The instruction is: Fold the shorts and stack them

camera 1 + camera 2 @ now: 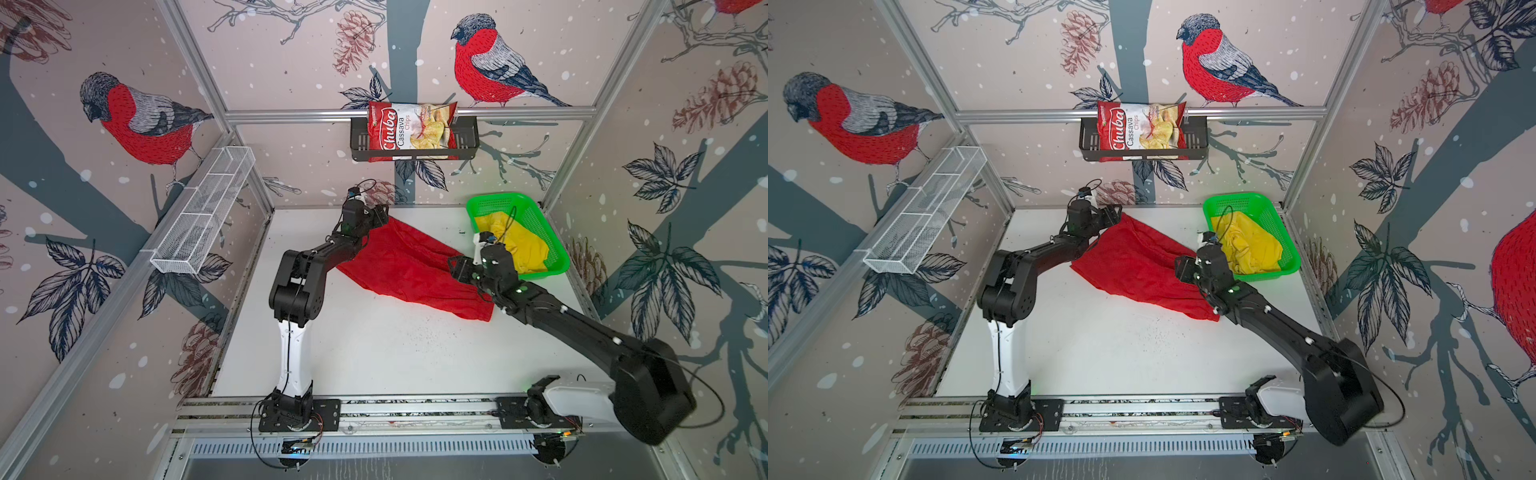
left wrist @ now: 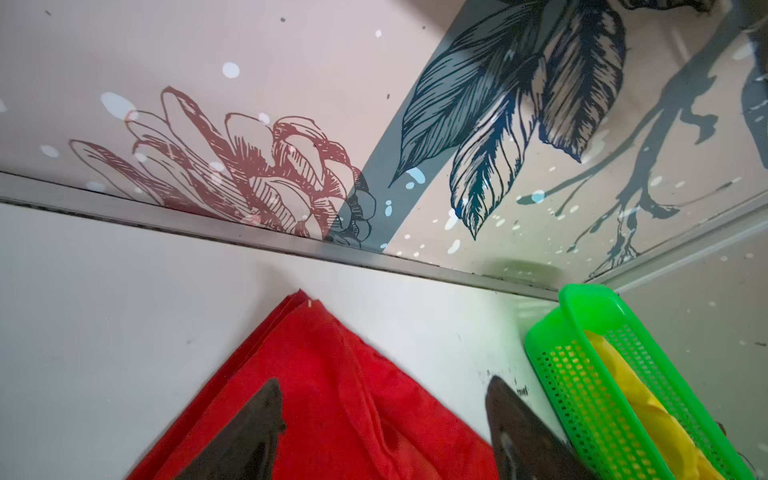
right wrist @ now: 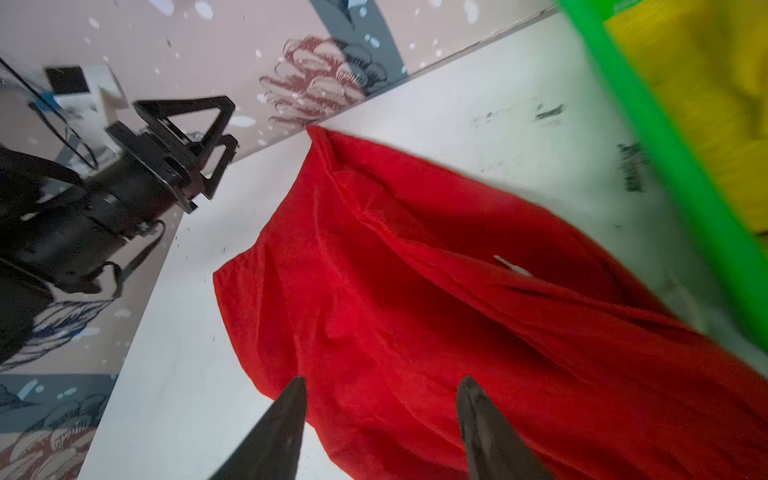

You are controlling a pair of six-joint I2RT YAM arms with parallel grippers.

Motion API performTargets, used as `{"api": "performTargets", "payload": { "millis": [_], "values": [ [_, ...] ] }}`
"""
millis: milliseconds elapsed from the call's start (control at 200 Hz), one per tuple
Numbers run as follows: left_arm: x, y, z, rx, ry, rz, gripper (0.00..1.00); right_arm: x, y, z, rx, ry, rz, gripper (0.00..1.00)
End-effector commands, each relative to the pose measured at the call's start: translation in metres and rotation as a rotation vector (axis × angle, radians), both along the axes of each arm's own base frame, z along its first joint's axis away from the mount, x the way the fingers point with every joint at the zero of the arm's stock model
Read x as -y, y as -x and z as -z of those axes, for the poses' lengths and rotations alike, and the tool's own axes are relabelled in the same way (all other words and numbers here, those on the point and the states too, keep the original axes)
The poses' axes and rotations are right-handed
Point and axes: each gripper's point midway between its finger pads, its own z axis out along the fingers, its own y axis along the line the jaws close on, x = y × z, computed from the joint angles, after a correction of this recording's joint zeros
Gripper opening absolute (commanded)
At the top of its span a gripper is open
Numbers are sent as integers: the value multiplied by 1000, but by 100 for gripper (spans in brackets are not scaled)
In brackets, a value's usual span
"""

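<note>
red cloth shorts (image 1: 411,266) lie spread and wrinkled on the white tabletop (image 1: 374,353), slanting from the rear toward the green plastic mesh basket (image 1: 498,198), where the yellow cloth shorts (image 1: 515,245) sit bunched. left gripper (image 2: 382,380) hovers over the red pair's rear corner, jaws apart, gripping nothing; right gripper (image 3: 382,379) hovers over their basket-side end, jaws likewise apart.

Bullfinch wallpaper (image 1: 137,120) covers the walls; below the black wall rack (image 1: 359,139) lies a white tabletop (image 1: 374,345), leftward a wire shelf (image 1: 203,216)
</note>
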Motion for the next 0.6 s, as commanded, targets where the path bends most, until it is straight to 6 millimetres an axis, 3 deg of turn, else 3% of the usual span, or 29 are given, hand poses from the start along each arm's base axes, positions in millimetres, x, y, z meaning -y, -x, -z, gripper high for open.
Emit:
{"api": "performTargets", "payload": {
  "millis": [0,135,260,405,595],
  "values": [
    [-2,29,7,-49,-27,39,67,-36,-11,2,30,14,-106,59],
    [-3,71,47,-207,-11,68,61,-74,-27,17,9,31,-202,59],
    [-13,97,80,-295,-39,40,56,-99,-43,34,-18,35,-260,59],
    [-29,111,111,-382,-95,-15,56,-121,-59,56,-54,42,-310,59],
    [-48,124,145,-492,-162,-71,56,-135,-80,79,-85,51,-330,59]
  ]
}}
